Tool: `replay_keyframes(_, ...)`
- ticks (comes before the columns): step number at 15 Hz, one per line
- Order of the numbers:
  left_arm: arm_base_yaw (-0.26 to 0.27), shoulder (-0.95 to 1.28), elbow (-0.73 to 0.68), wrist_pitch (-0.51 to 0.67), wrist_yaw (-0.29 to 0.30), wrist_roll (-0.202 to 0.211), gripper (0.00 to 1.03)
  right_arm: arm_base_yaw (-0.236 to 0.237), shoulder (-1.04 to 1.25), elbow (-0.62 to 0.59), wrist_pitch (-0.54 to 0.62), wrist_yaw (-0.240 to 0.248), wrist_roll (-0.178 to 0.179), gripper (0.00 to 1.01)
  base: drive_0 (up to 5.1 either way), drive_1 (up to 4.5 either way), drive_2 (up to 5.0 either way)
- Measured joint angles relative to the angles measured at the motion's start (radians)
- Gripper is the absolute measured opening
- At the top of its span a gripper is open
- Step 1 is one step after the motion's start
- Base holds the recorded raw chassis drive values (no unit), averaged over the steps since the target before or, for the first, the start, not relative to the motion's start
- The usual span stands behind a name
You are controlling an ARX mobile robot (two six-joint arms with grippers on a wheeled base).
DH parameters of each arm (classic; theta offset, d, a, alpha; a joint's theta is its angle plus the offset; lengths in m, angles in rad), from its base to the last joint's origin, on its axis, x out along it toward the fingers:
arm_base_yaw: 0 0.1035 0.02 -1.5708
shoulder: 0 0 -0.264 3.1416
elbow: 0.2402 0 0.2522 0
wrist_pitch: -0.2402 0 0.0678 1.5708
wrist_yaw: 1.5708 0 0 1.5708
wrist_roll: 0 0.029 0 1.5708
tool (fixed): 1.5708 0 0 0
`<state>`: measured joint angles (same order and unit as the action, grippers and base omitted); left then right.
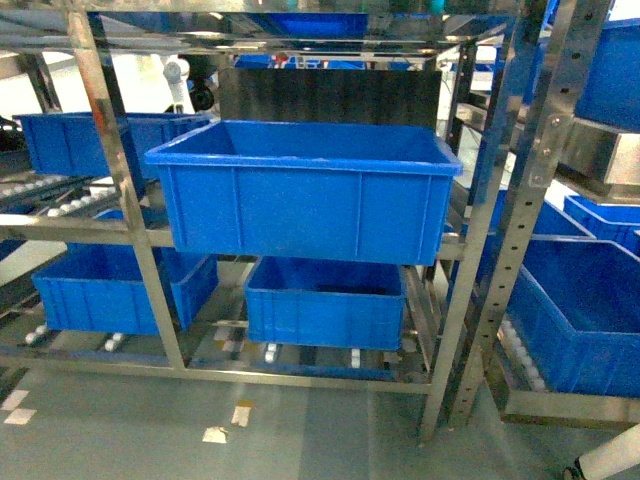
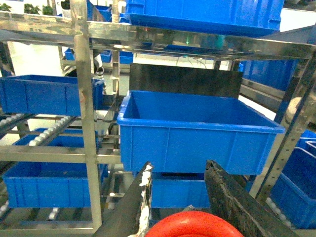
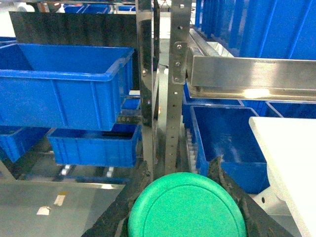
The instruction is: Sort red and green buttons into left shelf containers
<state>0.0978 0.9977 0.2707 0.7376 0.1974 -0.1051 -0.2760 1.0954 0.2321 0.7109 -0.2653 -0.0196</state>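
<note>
Two buttons are held: the left gripper (image 2: 175, 197) has its fingers closed around the red button (image 2: 197, 225), and the right gripper (image 3: 182, 197) is closed around the green button (image 3: 187, 207). Both are short of the big blue tub (image 1: 300, 185) on the shelf (image 1: 130, 235). If released too early, a button could hit the rim or fall to the floor (image 1: 320, 430), and the right arm may catch the steel post (image 3: 177, 74).

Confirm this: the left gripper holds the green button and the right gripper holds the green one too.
Not quite. The left gripper holds the red button, as the left wrist view shows. The right gripper does hold the green button.
</note>
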Motion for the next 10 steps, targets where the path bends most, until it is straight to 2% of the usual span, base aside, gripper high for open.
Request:
replay_keyframes(6,0.002,0.0,0.0,-0.005,0.0,0.0,0.29,0.0,0.0,0.0,-0.002,0.0,0.0,0.31,0.0,3.97,-3.9)
replay_keyframes(10,-0.002,0.002,0.0,-0.005,0.002,0.0,0.29,-0.005,0.002,0.0,-0.001,0.004,0.0,0.31,-3.4,4.89,-1.4)
